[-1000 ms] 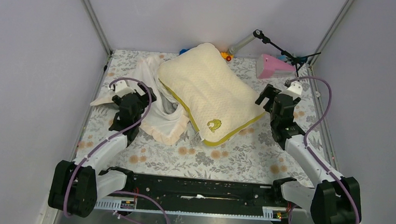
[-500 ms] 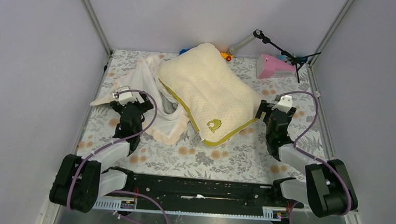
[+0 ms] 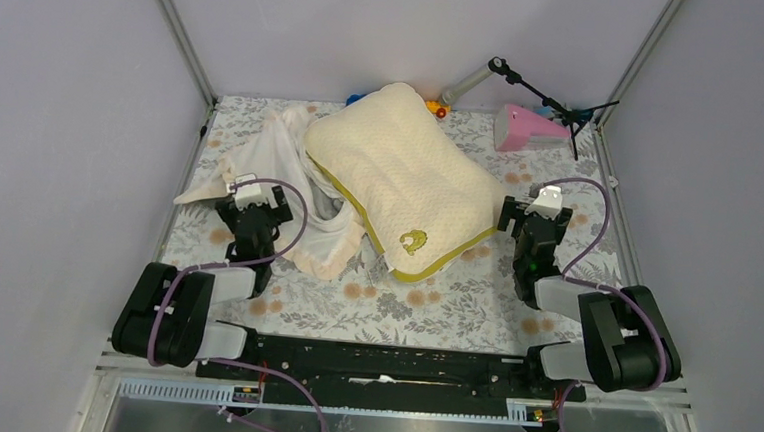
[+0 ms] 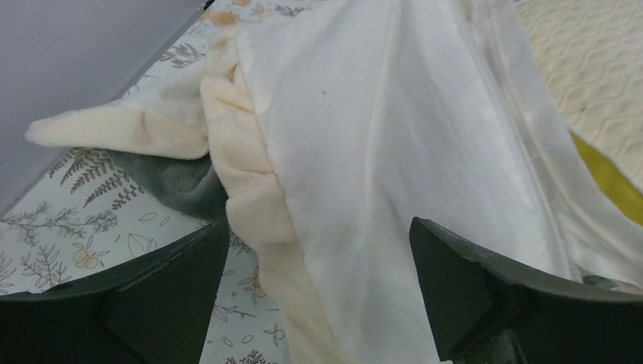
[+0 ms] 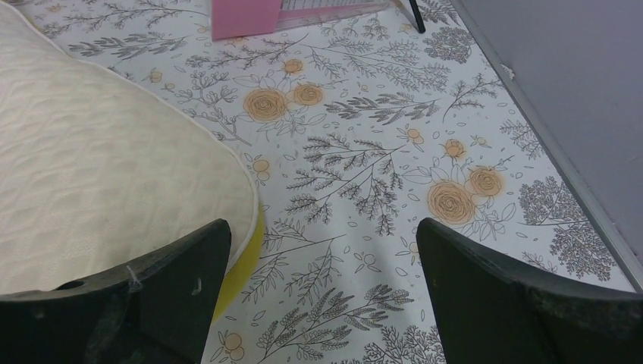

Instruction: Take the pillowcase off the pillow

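Floral tabletop (image 3: 453, 301) holds pillow (image 3: 401, 172) angled far-left to near-right.

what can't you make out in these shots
- Top view: the pillow covers the pillowcase's right edge, so whether any cloth is tucked under it is hidden.
- Top view: the toys behind the pillow are mostly hidden by it and too small to identify.
- Right wrist view: the pink object is cut off by the top edge.
- Left wrist view: a grey-green patch under the pillowcase fold is too shadowed to identify.
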Tool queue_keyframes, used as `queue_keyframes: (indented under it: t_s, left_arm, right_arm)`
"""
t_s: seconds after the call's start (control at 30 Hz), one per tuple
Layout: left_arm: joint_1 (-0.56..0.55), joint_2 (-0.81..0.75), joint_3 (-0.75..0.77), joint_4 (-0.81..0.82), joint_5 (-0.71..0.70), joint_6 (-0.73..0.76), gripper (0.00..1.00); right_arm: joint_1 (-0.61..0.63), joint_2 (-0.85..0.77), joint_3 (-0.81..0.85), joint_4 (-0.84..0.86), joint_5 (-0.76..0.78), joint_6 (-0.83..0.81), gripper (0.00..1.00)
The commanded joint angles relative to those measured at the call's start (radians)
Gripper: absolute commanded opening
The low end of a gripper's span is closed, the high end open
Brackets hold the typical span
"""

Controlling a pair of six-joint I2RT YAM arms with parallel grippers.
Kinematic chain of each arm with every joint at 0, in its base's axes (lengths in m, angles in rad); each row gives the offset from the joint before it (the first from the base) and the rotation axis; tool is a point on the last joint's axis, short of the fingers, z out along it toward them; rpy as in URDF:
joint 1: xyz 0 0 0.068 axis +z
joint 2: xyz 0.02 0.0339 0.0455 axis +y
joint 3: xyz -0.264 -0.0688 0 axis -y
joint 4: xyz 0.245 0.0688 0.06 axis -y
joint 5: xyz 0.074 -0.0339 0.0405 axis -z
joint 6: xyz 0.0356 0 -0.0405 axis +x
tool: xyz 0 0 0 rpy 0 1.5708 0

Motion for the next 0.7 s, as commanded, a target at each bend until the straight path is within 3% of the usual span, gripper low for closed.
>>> queue_keyframes:
  t_s: [0.0,0.2,0.3,0.33,0.4,0.47,0.53,0.6,0.63,0.67]
  left_arm:
    - [0.018,0.011,-0.014,0.1,0.048,0.004,0.98]
    - [0.028,0.033,0.001,0.11,0.112,0.041,0.98]
    - [0.028,0.068,0.048,0.056,0.147,0.054,0.9]
    - [0.029,0.07,0.047,0.056,0.145,0.054,0.89]
    - [0.029,0.052,0.027,0.077,0.152,0.055,0.89]
    - [0.03,0.043,0.014,0.094,0.165,0.057,0.9]
    - [0.033,0.047,0.016,0.095,0.176,0.061,0.89]
    - [0.036,0.059,-0.006,0.151,0.215,0.087,0.89]
    - [0.047,0.091,-0.045,0.256,0.256,0.096,0.9]
    - [0.058,0.134,-0.076,0.359,0.295,0.105,0.89]
  right_arm:
    - [-0.005,0.006,-0.001,0.089,0.055,-0.022,0.99]
    - [-0.005,-0.003,-0.057,0.134,0.002,-0.028,0.99]
    - [-0.006,0.198,-0.128,0.482,0.032,-0.06,0.99]
    - [-0.004,0.198,-0.133,0.503,0.033,-0.052,0.99]
    - [-0.041,0.133,-0.087,0.284,-0.027,0.008,0.99]
    - [-0.064,0.173,-0.065,0.311,-0.045,0.011,0.99]
    - [-0.084,0.15,-0.039,0.209,-0.072,0.035,0.99]
    - [-0.122,0.172,-0.062,0.248,-0.078,0.09,0.99]
    - [-0.143,0.209,-0.085,0.358,-0.124,0.099,0.99]
    - [-0.156,0.209,-0.081,0.351,-0.157,0.099,0.99]
